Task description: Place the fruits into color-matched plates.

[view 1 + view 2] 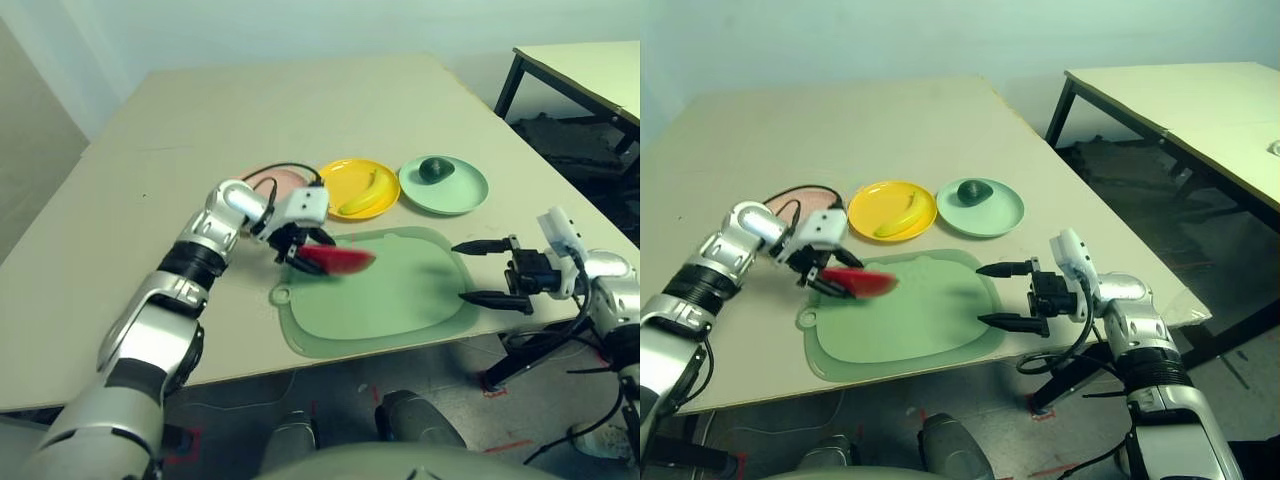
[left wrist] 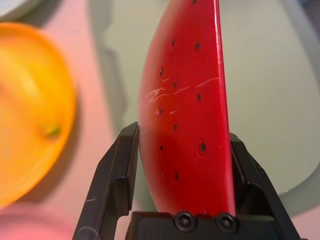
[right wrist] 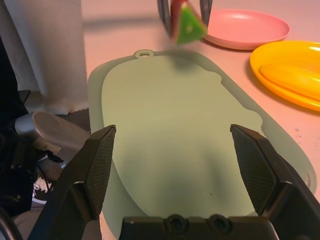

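The left end effector [image 1: 300, 247] is clamped on the watermelon wedge [image 1: 335, 260], one black finger on each side, holding it in the air above the left part of the green mat [image 1: 400, 295]. The wedge's red flesh points toward the mat's middle. Just behind this end effector lies the pink plate [image 1: 285, 180], partly hidden by the wrist. Beside it the yellow plate [image 1: 352, 172] carries the banana [image 1: 362, 195], and next along the mint green plate [image 1: 460, 195] carries the avocado [image 1: 434, 169]. The right end effector [image 1: 480, 272] hovers at the mat's right edge, its fingers spread wide apart with nothing between them. Everything rests on the beige bench [image 1: 300, 110].
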Controlling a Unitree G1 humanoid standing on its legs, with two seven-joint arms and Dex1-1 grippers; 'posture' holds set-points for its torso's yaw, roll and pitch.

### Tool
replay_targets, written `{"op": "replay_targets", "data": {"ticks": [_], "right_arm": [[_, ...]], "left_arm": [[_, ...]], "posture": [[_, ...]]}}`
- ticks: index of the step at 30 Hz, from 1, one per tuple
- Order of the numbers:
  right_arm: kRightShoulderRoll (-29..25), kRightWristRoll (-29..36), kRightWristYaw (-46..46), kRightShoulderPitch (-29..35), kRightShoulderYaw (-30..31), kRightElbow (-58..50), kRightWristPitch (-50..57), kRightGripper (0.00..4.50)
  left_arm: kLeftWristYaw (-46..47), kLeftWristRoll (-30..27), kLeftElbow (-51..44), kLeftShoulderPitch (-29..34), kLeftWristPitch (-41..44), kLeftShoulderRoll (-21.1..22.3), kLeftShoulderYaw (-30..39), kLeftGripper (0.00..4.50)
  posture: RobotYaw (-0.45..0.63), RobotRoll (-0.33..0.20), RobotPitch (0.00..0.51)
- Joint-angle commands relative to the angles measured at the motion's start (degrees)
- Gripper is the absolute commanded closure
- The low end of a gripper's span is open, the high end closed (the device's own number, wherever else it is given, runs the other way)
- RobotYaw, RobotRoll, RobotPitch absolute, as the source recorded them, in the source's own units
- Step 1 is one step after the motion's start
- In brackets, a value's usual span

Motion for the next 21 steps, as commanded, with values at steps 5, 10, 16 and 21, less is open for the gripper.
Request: {"op": "replay_targets", "data": {"ticks": [5,10,16,21], "right_arm": [[0.99,-1.08,0.12,-1.14,-0.90,0.58,0.29,0.00],[2.79,0.77,-2.00,-1.76,-4.29,-0.72,5.06,0.00],[3.20,0.30,-2.59,-0.21,-6.23,-3.41,7.10,0.00],[3.10,0.12,-2.96,1.64,-7.37,-5.97,8.17,0.00]], "left_arm": [[3.16,1.65,10.26,-4.61,-4.29,2.20,2.03,2.06],[12.52,5.51,24.02,-11.48,-8.60,4.13,2.90,2.06],[21.86,9.69,31.94,-13.79,-9.61,5.03,3.03,2.06],[26.82,11.73,34.54,-12.78,-8.63,5.15,3.46,2.06]], "posture": [[-0.25,0.000,0.000],[-0.25,0.000,0.000],[-0.26,0.000,0.000],[-0.27,0.000,0.000]]}}
